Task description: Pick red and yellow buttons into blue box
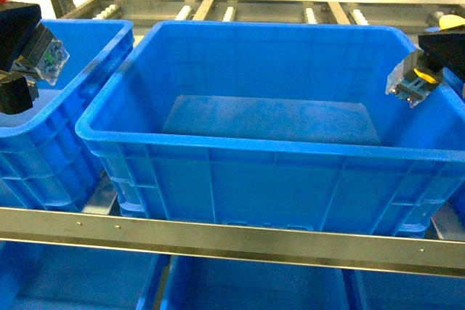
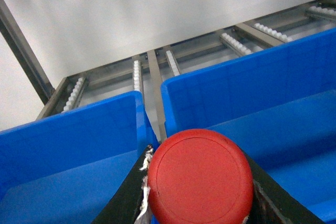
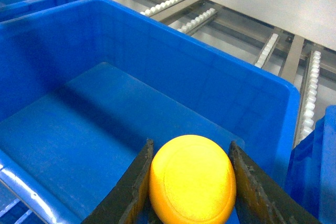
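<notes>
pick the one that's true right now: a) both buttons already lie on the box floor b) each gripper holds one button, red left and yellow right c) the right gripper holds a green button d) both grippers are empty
b: the left gripper is shut on the red button, the right gripper on the yellow button, and the box floor is bare in the head view.

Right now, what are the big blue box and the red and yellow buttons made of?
The blue box looks like hard moulded plastic: even colour, ribbed walls, soft sheen. The red button cap looks like matte plastic with a faint moulded ring. The yellow button cap looks like smooth, slightly glossy plastic. These are probable, judged by look alone.
</notes>
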